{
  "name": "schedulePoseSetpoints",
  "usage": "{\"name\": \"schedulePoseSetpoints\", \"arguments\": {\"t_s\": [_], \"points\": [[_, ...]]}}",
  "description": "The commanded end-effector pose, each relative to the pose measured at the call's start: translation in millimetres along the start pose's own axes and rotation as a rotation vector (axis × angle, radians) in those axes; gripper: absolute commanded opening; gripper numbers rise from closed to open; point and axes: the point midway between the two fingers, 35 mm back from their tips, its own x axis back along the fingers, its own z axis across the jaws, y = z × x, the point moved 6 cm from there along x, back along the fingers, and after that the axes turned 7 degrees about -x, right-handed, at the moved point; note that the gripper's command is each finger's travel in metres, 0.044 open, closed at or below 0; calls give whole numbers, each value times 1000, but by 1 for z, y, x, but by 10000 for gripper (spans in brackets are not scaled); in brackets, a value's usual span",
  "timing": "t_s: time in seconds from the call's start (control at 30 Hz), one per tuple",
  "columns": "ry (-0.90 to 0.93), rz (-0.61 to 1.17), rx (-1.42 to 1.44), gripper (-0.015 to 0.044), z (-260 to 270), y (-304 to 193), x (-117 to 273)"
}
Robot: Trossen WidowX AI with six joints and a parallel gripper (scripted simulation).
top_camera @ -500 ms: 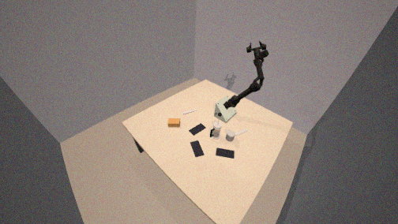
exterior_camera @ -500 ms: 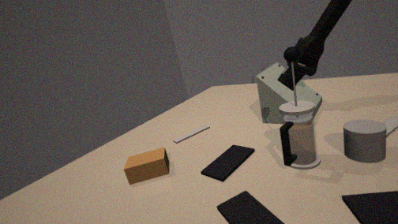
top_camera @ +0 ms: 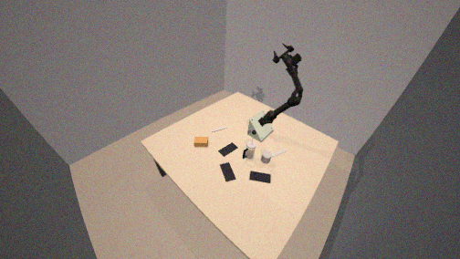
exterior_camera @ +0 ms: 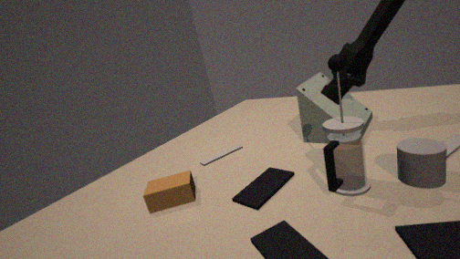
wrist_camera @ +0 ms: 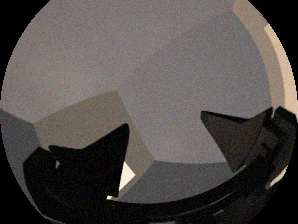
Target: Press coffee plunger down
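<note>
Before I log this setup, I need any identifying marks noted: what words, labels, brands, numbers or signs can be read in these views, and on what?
None can be read in any view.
Orange block: plain faces, no print.
Coffee press: no label.
Grey cup: unmarked.
Black flat slabs: blank.
Pale green arm base: a few small dark spots, too blurred to tell as signs.

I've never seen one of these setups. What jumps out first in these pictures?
The black arm rears high above the table's far corner, its open gripper holding nothing and pointing at the wall. Below it, beside the arm's pale green base, stands a glass coffee press with its thin plunger rod sticking up, not yet pushed down. An orange block is the one bright spot among flat black slabs.
</note>
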Motion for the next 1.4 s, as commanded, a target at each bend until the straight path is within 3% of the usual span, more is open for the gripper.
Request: {"name": "schedulePoseSetpoints", "arguments": {"t_s": [0.0,0.33,0.67,1.0,1.37], "points": [[-148,165,198,440,-38,-51,1],[-378,648,632,440,-131,-153,28],[-398,1216,949,440,-206,-229,96],[-174,1848,1092,440,-262,-282,198],[319,2417,938,440,-291,-296,319]]}}
